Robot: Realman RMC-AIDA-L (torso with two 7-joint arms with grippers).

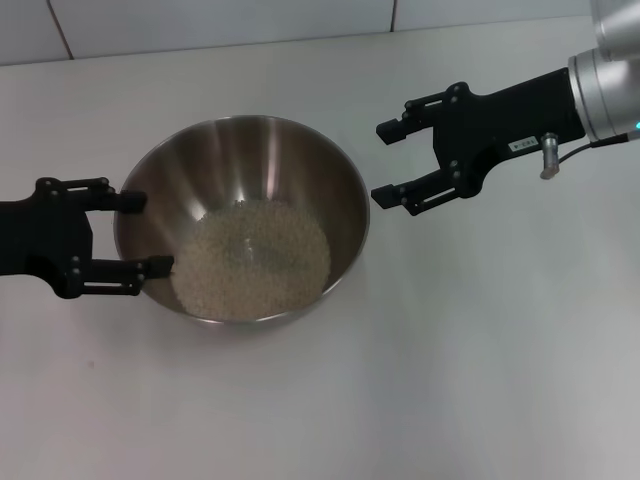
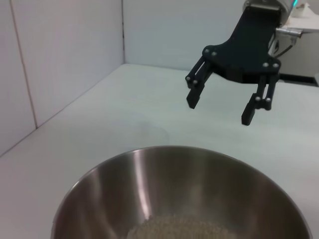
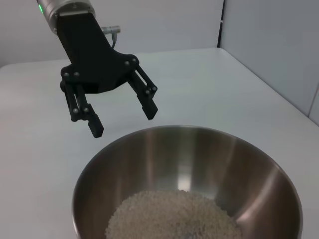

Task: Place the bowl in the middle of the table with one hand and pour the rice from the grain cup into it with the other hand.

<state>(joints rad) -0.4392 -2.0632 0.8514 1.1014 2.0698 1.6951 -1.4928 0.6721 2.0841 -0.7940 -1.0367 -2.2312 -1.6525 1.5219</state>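
The steel bowl [image 1: 290, 165] stands near the middle of the white table [image 1: 480, 360] and holds a pale mass of rice [image 1: 255, 255]. My left gripper [image 1: 147, 233] is open at the bowl's left rim, with both fingers reaching in past the rim's edge and not clamped on it. My right gripper [image 1: 383, 163] is open and empty, just right of the bowl and above the table. The left wrist view shows the bowl [image 2: 149, 189], the rice [image 2: 184, 230] and the right gripper [image 2: 220, 110]. The right wrist view shows the bowl [image 3: 239, 164], the rice [image 3: 174, 214] and the left gripper [image 3: 122, 123]. The grain cup is out of view.
A tiled white wall [image 1: 200, 25] runs along the table's far edge. In the left wrist view a wall [image 2: 60, 64] also closes one side of the table.
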